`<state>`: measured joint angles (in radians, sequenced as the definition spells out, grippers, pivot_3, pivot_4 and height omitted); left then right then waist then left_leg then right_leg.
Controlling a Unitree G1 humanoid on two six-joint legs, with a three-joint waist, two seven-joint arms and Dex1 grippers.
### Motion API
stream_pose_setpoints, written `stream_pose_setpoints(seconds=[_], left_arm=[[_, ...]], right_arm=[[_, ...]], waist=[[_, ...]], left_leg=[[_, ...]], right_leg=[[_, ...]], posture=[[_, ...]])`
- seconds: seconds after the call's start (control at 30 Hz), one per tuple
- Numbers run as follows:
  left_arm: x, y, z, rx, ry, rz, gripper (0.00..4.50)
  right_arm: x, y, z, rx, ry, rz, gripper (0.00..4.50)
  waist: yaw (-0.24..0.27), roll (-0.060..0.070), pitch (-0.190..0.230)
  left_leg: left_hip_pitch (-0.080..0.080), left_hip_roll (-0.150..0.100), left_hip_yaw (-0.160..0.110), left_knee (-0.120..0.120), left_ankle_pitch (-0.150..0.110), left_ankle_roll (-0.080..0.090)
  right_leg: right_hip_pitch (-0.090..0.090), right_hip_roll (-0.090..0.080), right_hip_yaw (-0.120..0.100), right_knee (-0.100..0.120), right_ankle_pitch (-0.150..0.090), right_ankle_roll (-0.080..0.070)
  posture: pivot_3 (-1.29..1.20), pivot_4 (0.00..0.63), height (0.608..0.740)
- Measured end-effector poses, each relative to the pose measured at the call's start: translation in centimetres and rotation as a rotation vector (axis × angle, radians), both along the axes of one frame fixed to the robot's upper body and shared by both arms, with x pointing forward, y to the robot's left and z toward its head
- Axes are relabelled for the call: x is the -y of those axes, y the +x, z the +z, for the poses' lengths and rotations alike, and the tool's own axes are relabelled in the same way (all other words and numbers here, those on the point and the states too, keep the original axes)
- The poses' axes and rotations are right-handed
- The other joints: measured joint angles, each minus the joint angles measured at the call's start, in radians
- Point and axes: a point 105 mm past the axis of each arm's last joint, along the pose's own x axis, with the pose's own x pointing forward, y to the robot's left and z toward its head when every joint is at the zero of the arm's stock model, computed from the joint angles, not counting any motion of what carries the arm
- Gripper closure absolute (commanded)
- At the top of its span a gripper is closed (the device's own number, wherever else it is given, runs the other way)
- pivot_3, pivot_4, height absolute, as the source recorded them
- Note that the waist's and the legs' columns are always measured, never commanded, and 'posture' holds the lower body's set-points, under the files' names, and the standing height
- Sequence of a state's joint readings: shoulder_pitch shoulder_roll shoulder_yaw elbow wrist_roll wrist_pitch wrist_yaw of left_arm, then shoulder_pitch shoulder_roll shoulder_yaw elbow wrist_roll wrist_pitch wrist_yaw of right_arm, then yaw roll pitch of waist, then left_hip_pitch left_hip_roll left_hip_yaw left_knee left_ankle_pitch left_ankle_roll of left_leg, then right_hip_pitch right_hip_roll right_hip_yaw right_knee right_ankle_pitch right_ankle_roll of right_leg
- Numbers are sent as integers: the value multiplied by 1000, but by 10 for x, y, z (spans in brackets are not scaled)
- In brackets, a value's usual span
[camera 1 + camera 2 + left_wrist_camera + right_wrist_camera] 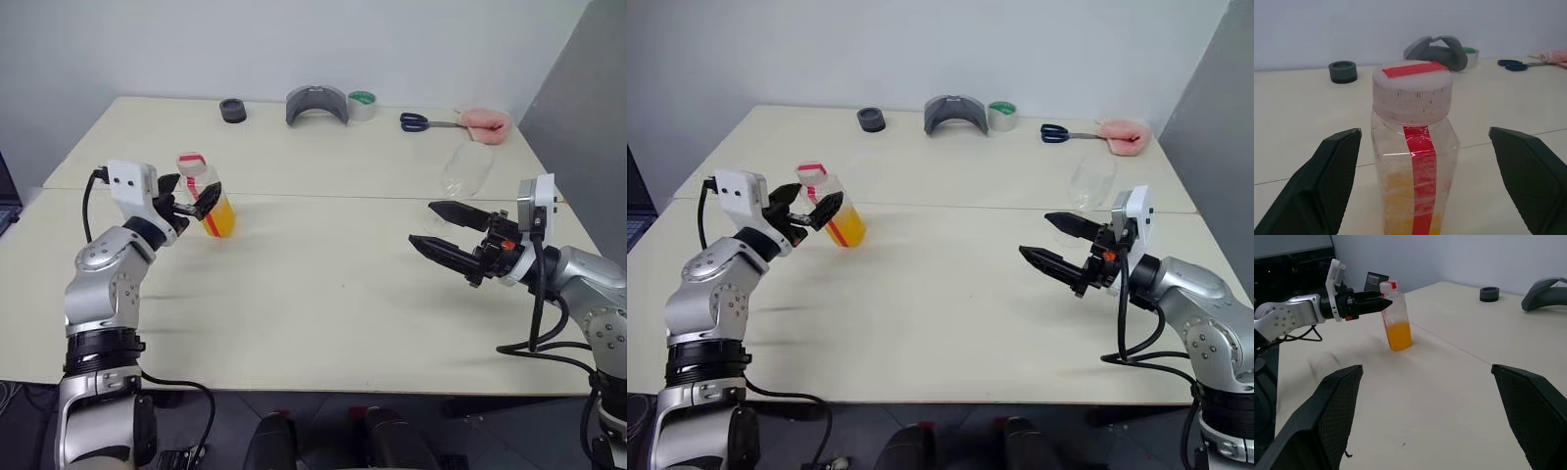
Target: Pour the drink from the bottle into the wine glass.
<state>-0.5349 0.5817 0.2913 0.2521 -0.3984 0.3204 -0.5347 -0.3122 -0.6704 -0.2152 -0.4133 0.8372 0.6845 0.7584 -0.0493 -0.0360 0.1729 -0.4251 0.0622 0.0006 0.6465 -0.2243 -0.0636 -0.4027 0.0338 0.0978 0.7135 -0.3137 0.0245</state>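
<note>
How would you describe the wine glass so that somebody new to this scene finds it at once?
Start at the pale table and go to its right side. The wine glass stands just behind the right gripper, nearer than the scissors. It is clear, stemmed and empty.

2 pale cream tables sit pushed together, a thin seam running across between them. Behind, a plain white wall, evenly lit with no hard glare. On the right a grey panel stands at an angle. Below the near table edge, dark floor.
</note>
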Motion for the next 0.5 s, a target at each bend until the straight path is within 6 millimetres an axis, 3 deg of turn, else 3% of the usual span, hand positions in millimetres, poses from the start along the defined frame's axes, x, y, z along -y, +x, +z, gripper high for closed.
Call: stream_pose_setpoints(seconds=[0.5], left_arm=[[5,18,-8,38,-27,19,13]], right_arm=[[2,1,-1,-1,-3,-24,0]], waist=[[1,0,0]], left_leg=[[0,0,0,0,0,0]], right_leg=[[0,0,0,0,0,0]], posture=[[0,150,740]])
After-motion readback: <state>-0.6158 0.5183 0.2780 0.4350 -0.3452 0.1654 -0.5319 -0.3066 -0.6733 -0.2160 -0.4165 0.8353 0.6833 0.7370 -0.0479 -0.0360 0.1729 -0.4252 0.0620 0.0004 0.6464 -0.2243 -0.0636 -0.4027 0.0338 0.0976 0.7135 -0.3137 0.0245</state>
